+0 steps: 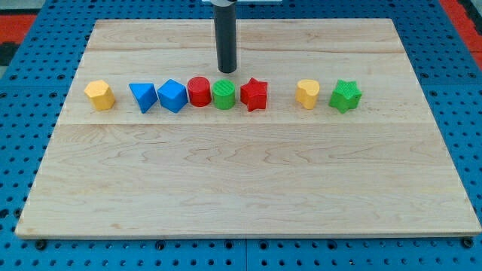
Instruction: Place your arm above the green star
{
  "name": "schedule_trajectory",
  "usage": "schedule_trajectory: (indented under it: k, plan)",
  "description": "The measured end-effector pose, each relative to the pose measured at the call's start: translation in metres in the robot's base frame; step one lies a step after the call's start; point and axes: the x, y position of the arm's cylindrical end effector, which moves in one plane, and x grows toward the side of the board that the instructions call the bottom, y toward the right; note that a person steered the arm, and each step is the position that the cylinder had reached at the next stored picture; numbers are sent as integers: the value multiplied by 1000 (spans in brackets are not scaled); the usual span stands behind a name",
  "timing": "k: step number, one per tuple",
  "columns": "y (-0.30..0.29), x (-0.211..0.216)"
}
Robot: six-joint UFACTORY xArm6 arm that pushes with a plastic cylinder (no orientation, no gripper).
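Observation:
The green star (345,95) lies at the right end of a row of blocks across the upper half of the wooden board (241,173). My tip (227,71) is at the lower end of the dark rod, just above the view's top side of the green cylinder (224,95) and the red cylinder (199,91). The tip is far to the view's left of the green star, and touches no block.
In the same row, from the view's left: a yellow block (99,95), a blue triangle (142,96), a blue cube (172,95), a red star (254,94) and a yellow block (306,94) just left of the green star. Blue pegboard surrounds the board.

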Motion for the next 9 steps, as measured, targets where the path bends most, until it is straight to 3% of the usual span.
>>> schedule_trajectory:
  k: [5,7,9]
  plan:
    - [15,-1]
    - [148,3]
    - [168,7]
